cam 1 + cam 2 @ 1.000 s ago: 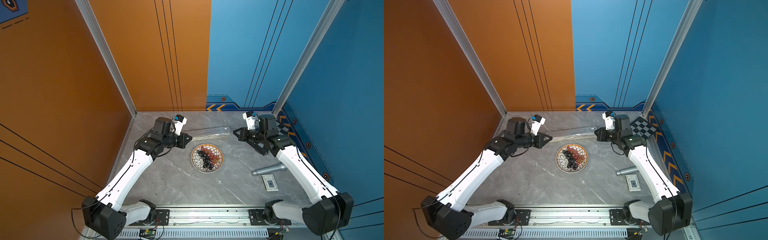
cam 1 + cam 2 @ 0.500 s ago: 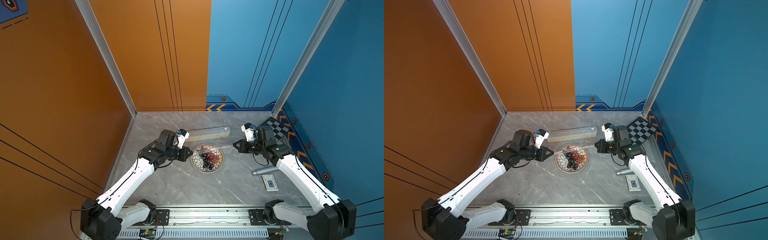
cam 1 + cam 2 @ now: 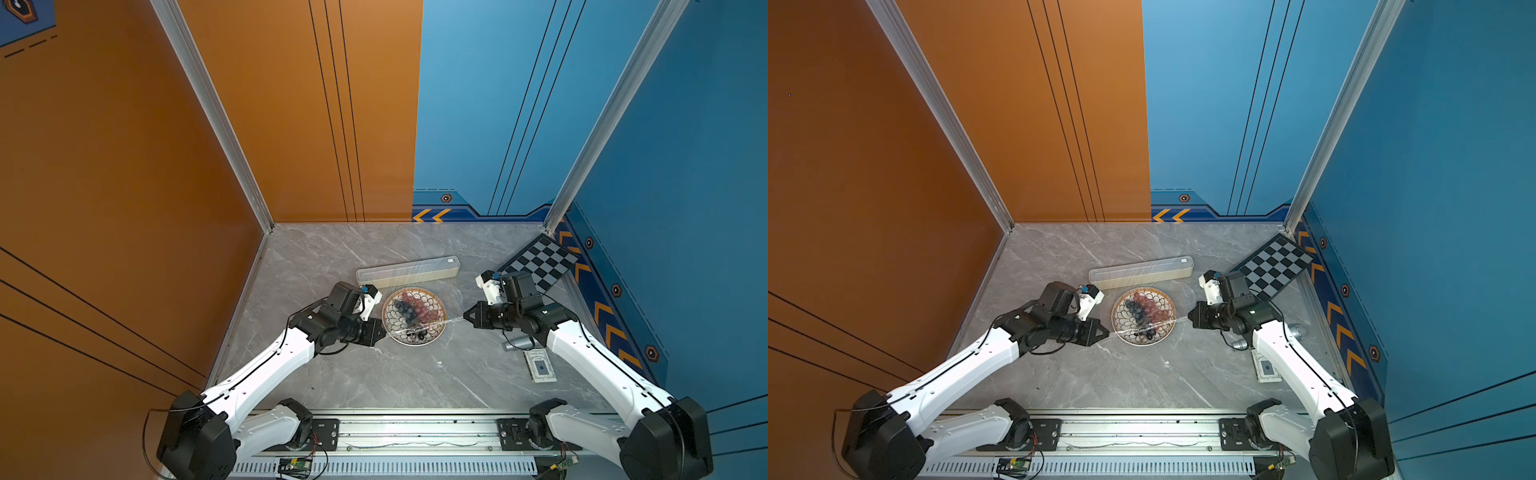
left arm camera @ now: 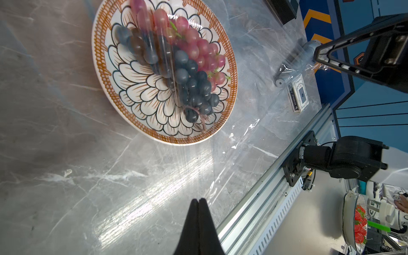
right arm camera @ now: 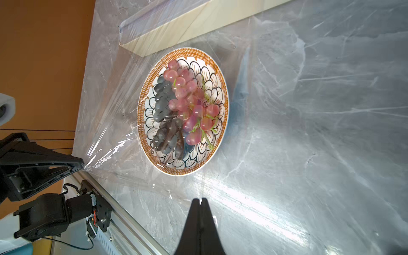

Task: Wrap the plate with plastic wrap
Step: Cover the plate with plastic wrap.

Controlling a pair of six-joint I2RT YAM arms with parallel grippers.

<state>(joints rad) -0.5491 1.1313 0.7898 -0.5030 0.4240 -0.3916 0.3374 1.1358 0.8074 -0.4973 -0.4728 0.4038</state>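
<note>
Both pincers are pressed together, each pinching a corner of the plastic wrap (image 3: 415, 277): the left pincer (image 3: 382, 331) just beside the plate's left side, the right pincer (image 3: 465, 315) a little off its right side. In the wrist views the black fingertips (image 4: 195, 206) meet with no gap, and film fans out from them.

The wrap's pulled edge is its long axis here. It runs left to right between the two pincers, roughly parallel to the cream dispenser box (image 3: 407, 272), with the right end slightly farther from the robot. From that edge the sheet reaches back to the box at the far side. Glints mark the taut edge, which in both top views crosses the near part of the plate (image 3: 415, 343).

The plate sits on the grey marbled desk (image 3: 374, 374), just in front of the box. It holds red grapes (image 4: 194, 42) and dark grapes (image 4: 196, 92), seen blurred through the film. Whether the film touches the fruit cannot be told. In the right wrist view the whole plate (image 5: 141, 123) lies under the sheet (image 5: 106, 114), between the left pincer (image 5: 82, 164) and the right pincer (image 5: 200, 199).

A chessboard (image 3: 540, 264) leans in the far right corner. A grey cylinder (image 3: 517, 343) and a small card box (image 3: 540, 365) lie beside the right arm.
</note>
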